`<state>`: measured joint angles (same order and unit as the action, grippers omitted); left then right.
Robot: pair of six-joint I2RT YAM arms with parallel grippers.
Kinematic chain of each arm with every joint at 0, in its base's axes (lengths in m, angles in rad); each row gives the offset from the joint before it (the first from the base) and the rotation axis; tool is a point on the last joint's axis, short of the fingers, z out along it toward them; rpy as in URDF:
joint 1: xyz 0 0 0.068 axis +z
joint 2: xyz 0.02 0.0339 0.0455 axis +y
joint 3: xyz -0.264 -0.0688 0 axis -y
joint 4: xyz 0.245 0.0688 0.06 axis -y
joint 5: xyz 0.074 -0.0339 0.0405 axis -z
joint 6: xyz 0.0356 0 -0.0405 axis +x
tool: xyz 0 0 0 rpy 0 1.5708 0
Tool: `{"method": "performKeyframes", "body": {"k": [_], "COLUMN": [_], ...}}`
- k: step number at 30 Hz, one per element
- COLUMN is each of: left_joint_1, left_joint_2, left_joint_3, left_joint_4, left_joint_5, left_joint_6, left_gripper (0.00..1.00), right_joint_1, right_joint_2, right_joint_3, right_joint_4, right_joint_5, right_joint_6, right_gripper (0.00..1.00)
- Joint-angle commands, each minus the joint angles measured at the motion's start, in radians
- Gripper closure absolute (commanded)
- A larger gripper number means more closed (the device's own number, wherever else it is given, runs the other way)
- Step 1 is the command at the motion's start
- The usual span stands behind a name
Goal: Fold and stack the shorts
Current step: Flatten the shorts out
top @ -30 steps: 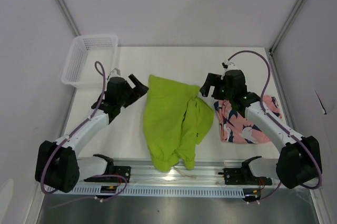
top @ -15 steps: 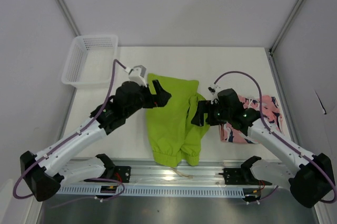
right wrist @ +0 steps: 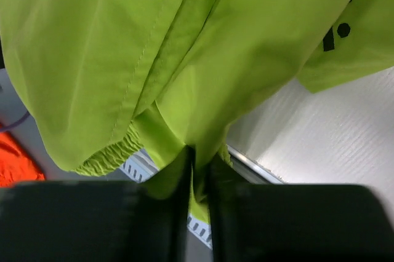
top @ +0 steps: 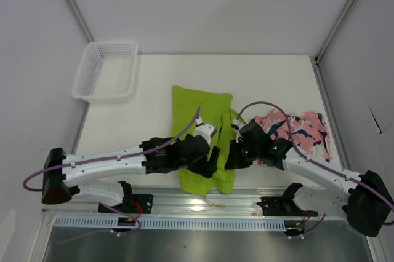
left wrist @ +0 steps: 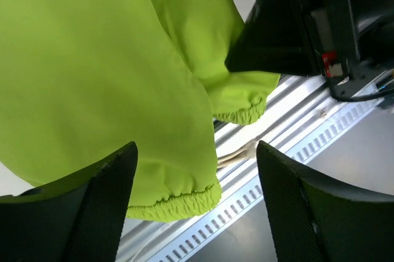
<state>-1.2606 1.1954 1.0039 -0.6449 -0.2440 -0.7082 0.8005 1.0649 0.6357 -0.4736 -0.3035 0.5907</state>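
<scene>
The lime-green shorts (top: 197,120) lie lengthwise in the middle of the table, their leg hems at the near edge. My right gripper (top: 229,157) is shut on the right leg's cloth near its hem; in the right wrist view the green cloth (right wrist: 184,59) is pinched between the closed fingers (right wrist: 198,176). My left gripper (top: 211,162) stands open over the other leg, and the gathered hem (left wrist: 178,200) lies between its wide-set fingertips (left wrist: 197,206). The coral-pink printed shorts (top: 298,130) lie crumpled at the right, touched by neither gripper.
A white mesh basket (top: 104,68) stands at the back left. A slotted metal rail (top: 184,205) runs along the table's near edge, just below the green hems. A pale drawstring (left wrist: 240,150) trails over it. The two wrists are close together.
Both arms swung in from the sides to the near end of the green shorts. The right gripper went from open to shut on the cloth. The left jaws narrowed slightly.
</scene>
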Motion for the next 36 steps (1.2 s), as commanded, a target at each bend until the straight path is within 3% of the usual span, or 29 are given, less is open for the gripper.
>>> {"method": "performKeyframes", "body": {"k": [1,2,3,7,12,15,16,19,22,25,26,29,31,32,33,34,36], "left_joint_1": [-0.063,-0.072,-0.091,-0.097,-0.097,-0.095,-0.094,-0.062,0.051,0.266,0.385,0.592,0.674,0.732,0.753,0.770,0.794], "left_joint_2": [0.096,0.124,0.148,0.225,0.314,0.392,0.403,0.374,0.223,0.005,-0.044,-0.172,-0.210,-0.217,-0.217,-0.217,-0.201], "left_joint_3": [0.084,0.123,0.136,0.159,0.174,0.219,0.228,0.236,0.210,0.101,0.066,0.019,-0.010,-0.037,-0.051,-0.082,-0.125], "left_joint_4": [-0.142,-0.162,-0.183,-0.225,-0.248,-0.361,-0.381,-0.400,-0.330,-0.187,-0.164,-0.153,-0.156,-0.153,-0.147,-0.136,-0.105], "left_joint_5": [-0.069,-0.080,-0.095,-0.136,-0.158,-0.248,-0.265,-0.299,-0.250,-0.105,-0.074,-0.012,0.023,0.032,0.044,0.076,0.095], "left_joint_6": [-0.062,-0.076,-0.085,-0.111,-0.134,-0.172,-0.178,-0.172,-0.105,0.019,0.036,0.082,0.111,0.116,0.121,0.127,0.128], "left_gripper": [0.21,0.24,0.26,0.49,0.55,0.80,1.00,1.00,1.00,1.00,1.00,1.00,1.00,1.00,1.00,1.00,0.97], "right_joint_1": [0.005,0.005,0.003,-0.003,-0.012,-0.029,-0.040,-0.113,-0.229,-0.361,-0.392,-0.477,-0.515,-0.520,-0.521,-0.518,-0.508], "right_joint_2": [0.017,0.018,0.014,0.021,0.033,0.032,0.030,0.035,0.070,0.144,0.199,0.298,0.407,0.438,0.490,0.504,0.507], "right_joint_3": [0.007,0.015,0.016,0.022,0.030,0.036,0.042,0.071,0.126,0.211,0.252,0.320,0.354,0.367,0.398,0.407,0.410], "right_joint_4": [0.055,0.059,0.062,0.093,0.107,0.107,0.105,0.099,0.073,0.064,0.064,0.072,0.070,0.076,0.067,0.067,0.078], "right_joint_5": [0.020,0.035,0.046,0.047,0.040,0.040,0.038,0.002,-0.048,-0.106,-0.117,-0.134,-0.134,-0.137,-0.134,-0.128,-0.096], "right_joint_6": [0.035,0.041,0.044,0.055,0.058,0.055,0.044,0.011,-0.035,-0.109,-0.120,-0.150,-0.157,-0.163,-0.166,-0.170,-0.170], "right_gripper": [0.89,0.99,1.00,1.00,1.00,1.00,1.00,1.00,1.00,1.00,1.00,1.00,1.00,0.96,0.79,0.50,0.37]}}
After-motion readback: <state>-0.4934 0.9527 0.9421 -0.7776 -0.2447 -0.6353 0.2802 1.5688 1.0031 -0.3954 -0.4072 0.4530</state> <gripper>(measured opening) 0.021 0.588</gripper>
